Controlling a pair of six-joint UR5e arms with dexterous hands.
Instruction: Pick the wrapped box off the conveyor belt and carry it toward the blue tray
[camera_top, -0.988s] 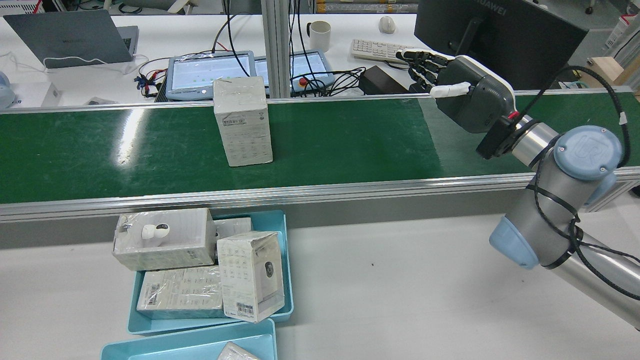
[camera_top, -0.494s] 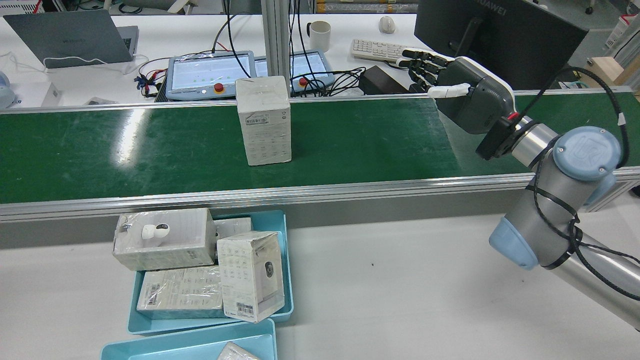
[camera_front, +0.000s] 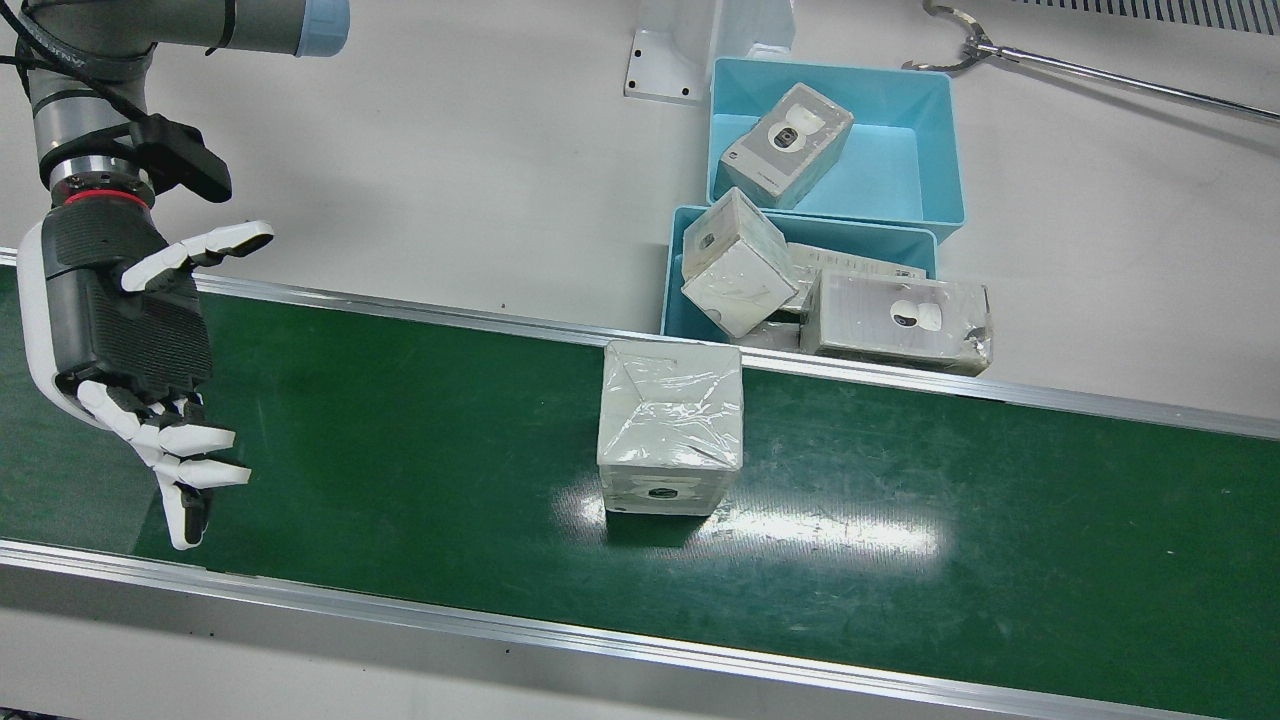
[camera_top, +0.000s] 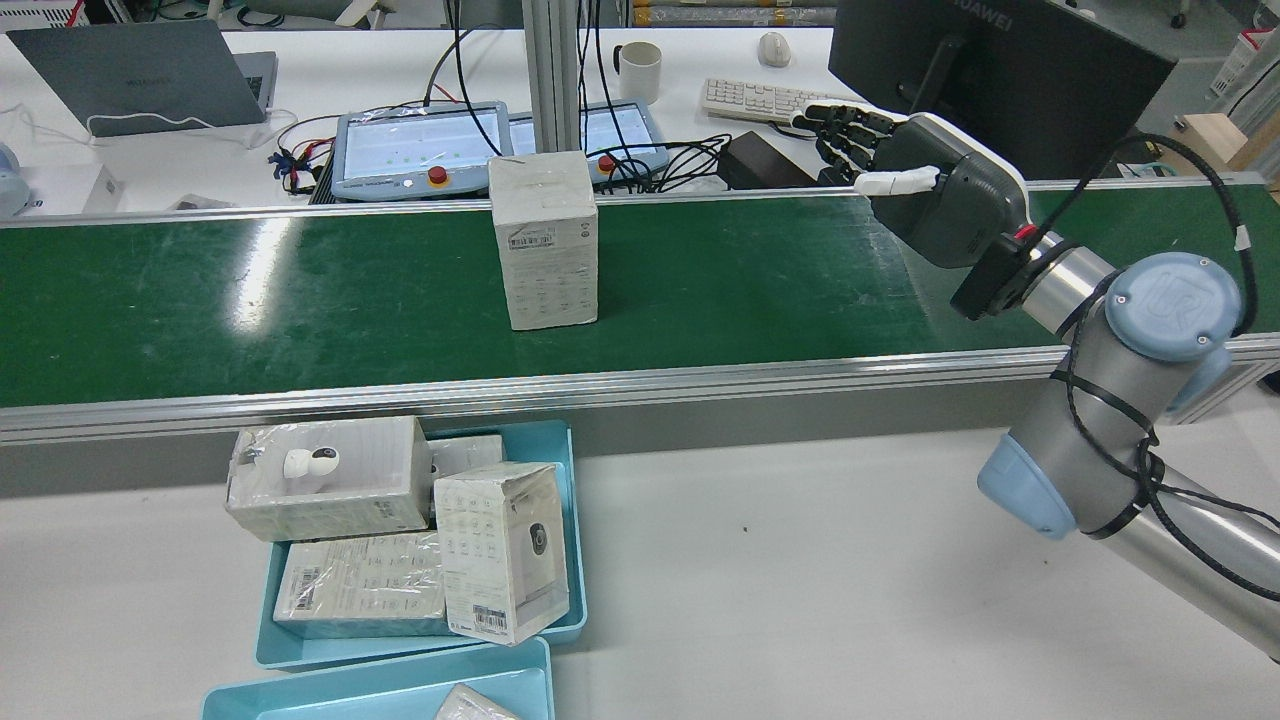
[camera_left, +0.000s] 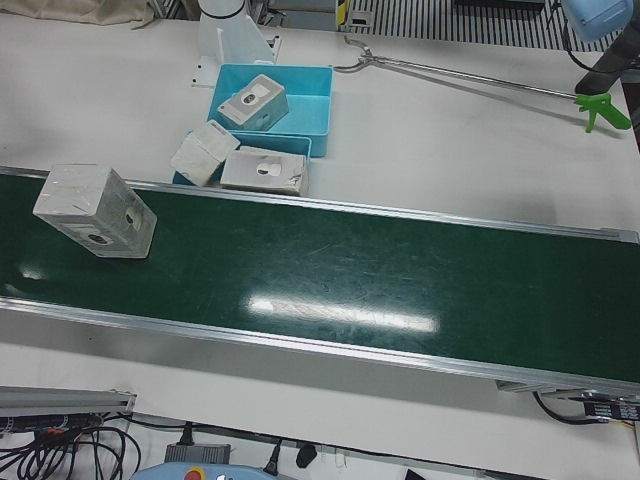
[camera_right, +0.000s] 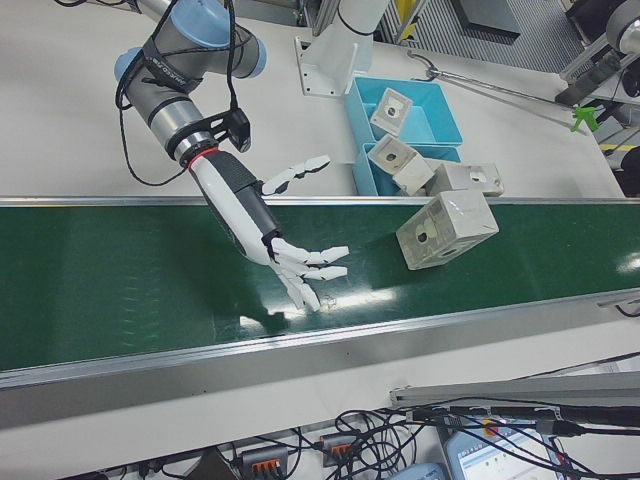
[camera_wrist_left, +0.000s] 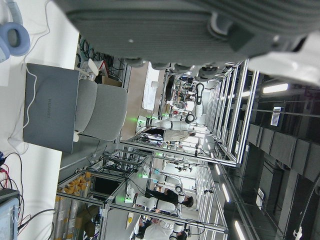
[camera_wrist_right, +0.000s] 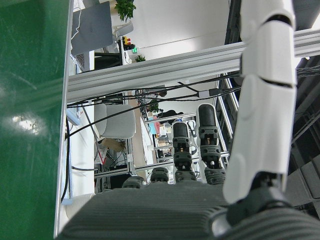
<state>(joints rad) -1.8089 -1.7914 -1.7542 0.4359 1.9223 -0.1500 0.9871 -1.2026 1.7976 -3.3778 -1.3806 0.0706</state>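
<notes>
White box (camera_front: 670, 425) in crinkled film, upright on the belt (camera_front: 900, 520), my right hand (camera_front: 130, 340) spread wide and empty well apart, two trays (camera_front: 940, 140), five boxes there

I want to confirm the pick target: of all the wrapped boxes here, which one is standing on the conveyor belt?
The lone upright wrapped box on the green conveyor belt, apart from the open right hand. The other boxes lie in or across the blue trays beside the belt.

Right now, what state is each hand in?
Right hand: open, fingers spread above the green conveyor belt, holding nothing.
Left hand: open, holding nothing.
</notes>
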